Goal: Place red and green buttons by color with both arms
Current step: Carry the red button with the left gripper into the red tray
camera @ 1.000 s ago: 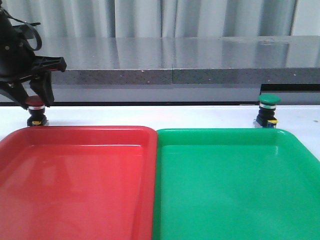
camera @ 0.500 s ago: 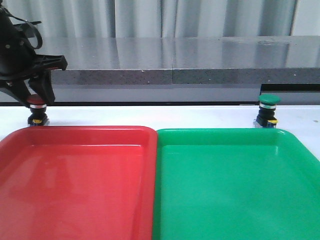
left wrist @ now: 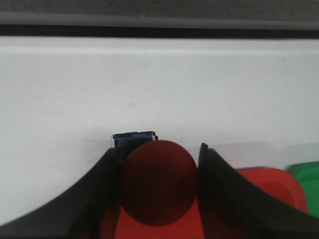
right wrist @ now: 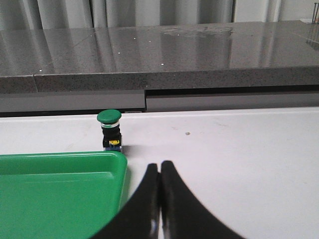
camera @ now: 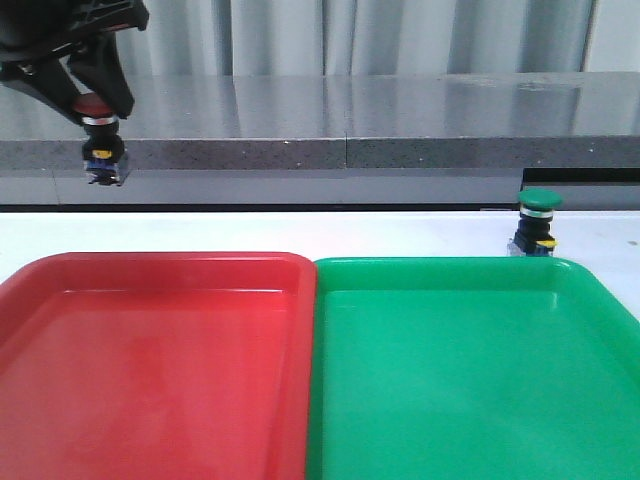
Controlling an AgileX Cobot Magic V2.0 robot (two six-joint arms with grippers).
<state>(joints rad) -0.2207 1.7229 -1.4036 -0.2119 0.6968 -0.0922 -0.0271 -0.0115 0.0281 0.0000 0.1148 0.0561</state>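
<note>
Above the red tray's [camera: 150,340] far-left corner, left gripper [camera: 95,95] clamps the red button [camera: 100,140]; green tray [camera: 460,370] empty; right gripper [right wrist: 159,172] fingers pressed together

bright, even light; soft glare is seen on the trays [camera: 300,300], and the close red button [left wrist: 158,181] is blurred.

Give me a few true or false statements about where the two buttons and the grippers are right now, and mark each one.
1. The left gripper holds the red button in the air. True.
2. The green button lies inside the green tray. False: it stands on the table behind the tray.
3. The right gripper is shut and empty. True.
4. The red tray already holds a button. False: nothing lies in it.
</note>
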